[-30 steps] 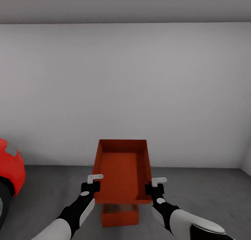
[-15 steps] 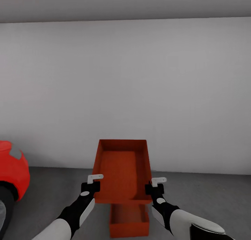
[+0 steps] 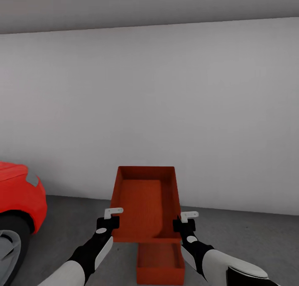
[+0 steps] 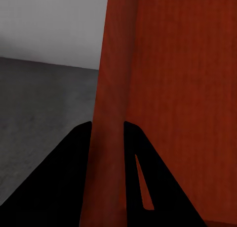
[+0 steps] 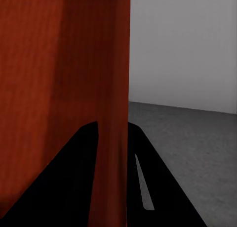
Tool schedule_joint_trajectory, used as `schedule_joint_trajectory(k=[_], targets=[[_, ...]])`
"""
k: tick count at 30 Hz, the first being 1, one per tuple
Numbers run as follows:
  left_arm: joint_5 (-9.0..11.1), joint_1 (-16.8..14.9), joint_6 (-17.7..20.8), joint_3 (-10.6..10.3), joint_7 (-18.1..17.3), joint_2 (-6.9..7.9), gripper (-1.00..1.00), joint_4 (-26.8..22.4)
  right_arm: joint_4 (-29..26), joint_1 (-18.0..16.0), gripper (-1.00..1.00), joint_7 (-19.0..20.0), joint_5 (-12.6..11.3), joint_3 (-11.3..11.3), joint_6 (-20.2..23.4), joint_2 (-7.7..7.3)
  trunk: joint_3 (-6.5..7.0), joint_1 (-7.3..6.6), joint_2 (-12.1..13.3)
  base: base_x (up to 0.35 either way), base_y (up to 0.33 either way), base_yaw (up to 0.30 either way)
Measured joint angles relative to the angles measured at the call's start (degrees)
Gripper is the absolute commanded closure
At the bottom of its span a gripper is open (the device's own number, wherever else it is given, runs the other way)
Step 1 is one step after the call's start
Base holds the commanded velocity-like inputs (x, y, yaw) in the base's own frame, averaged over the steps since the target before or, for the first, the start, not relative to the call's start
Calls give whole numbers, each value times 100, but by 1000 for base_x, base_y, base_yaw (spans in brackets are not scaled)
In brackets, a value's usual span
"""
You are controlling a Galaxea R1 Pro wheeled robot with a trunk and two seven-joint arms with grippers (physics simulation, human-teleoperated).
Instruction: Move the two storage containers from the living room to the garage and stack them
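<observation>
Orange-red containers (image 3: 145, 203) — red car (image 3: 18, 194)

You get dim, soft, faintly shadowed simulator light on the white wall (image 3: 166, 111) and grey floor (image 3: 249, 232), no glare, a slightly soft head view, while both wrist views show the fingers (image 4: 64, 187) as featureless black silhouettes.

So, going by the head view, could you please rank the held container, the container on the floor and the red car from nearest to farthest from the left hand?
1. Held container, gripped by the left hand.
2. Floor container, below, to the right.
3. Red car, far left.
</observation>
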Motion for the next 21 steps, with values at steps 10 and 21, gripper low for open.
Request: schedule_joint_trajectory(k=[10, 21], targets=[[-17, 0, 4, 17, -4, -2, 100, 0, -3, 0, 100, -12, 19, -13, -4, 2, 0, 0, 0, 0, 0, 0], [-2, 0, -1, 6, -6, 3, 100, -1, -5, 0, 100, -23, 33, -19, -7, 4, 0, 0, -1, 0, -148, 0]])
